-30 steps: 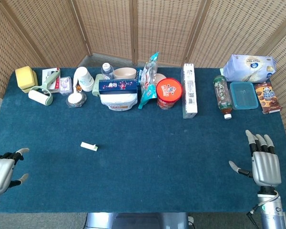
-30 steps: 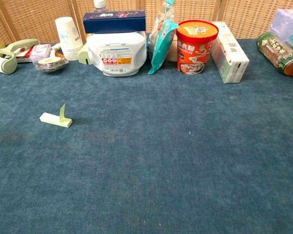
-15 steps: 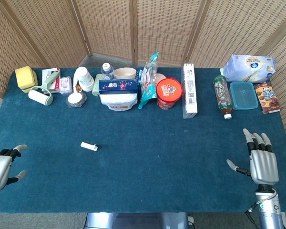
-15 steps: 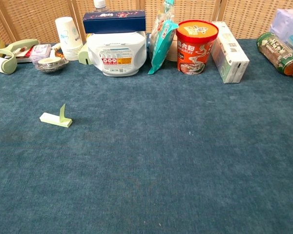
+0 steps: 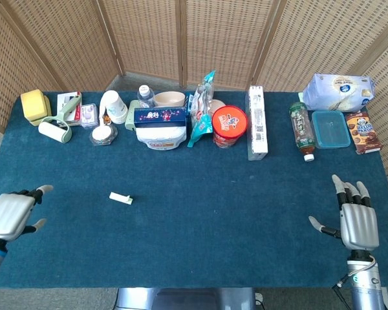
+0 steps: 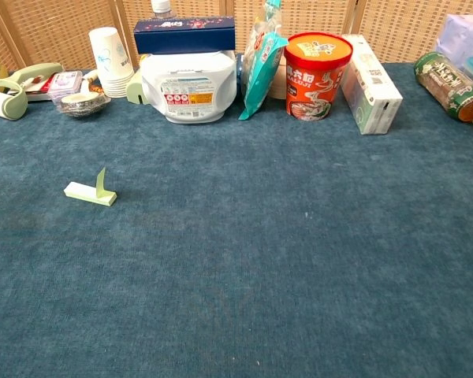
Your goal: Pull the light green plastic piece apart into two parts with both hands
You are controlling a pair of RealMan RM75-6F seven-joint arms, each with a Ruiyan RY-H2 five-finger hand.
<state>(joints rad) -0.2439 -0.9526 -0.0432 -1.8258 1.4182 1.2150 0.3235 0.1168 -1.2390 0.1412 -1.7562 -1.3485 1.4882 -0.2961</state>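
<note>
Light green plastic piece [image 5: 121,198] lies left of centre on the counter [image 5: 200,213] — small, light, stiff, best pinched at each end — while left hand [image 5: 11,214] and right hand [image 5: 357,223] hover empty, fingers spread.

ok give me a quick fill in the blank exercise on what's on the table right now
1. The light green plastic piece lies on the blue cloth nearer the robot's ____ hand.
2. Both the left hand and the right hand hold ____.
3. The red instant noodle cup stands directly beside a teal snack ____.
4. The dark blue box rests on top of a ____ tub.

Missing words: left; nothing; bag; white
</note>
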